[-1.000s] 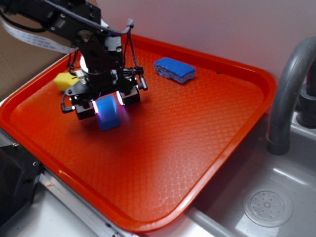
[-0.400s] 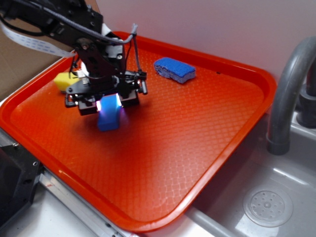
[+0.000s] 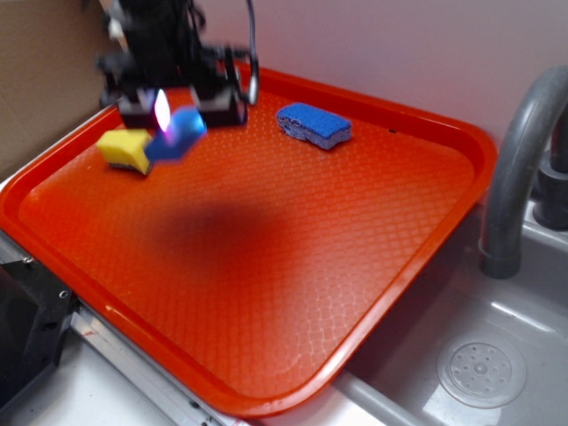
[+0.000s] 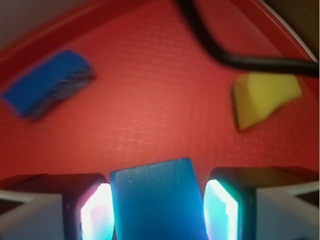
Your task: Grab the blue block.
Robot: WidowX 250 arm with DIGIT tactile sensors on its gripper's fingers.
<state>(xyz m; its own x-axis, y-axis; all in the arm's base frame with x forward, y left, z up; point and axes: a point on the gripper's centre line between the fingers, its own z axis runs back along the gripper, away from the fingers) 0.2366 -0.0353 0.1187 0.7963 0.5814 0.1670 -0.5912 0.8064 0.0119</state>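
Observation:
My gripper [image 3: 173, 111] hangs well above the back left of the red tray [image 3: 399, 293], shut on the blue block [image 3: 176, 134]. The smooth block tilts between the glowing pads and casts a dark shadow on the tray floor below. In the wrist view the blue block [image 4: 157, 200] fills the gap between the two lit fingers [image 4: 95, 210] of my gripper [image 4: 157, 212], with tray surface far beneath it.
A yellow sponge [image 3: 124, 149] lies at the tray's left edge, also the yellow sponge [image 4: 262, 97] in the wrist view. A rough blue sponge [image 3: 313, 124] rests at the back, seen blurred as the blue sponge [image 4: 47, 90]. A grey faucet [image 3: 515, 169] and sink [image 3: 484, 373] stand to the right.
The gripper has risen from the tray floor, carrying the blue block up off the tray. The block now tilts in the grip.

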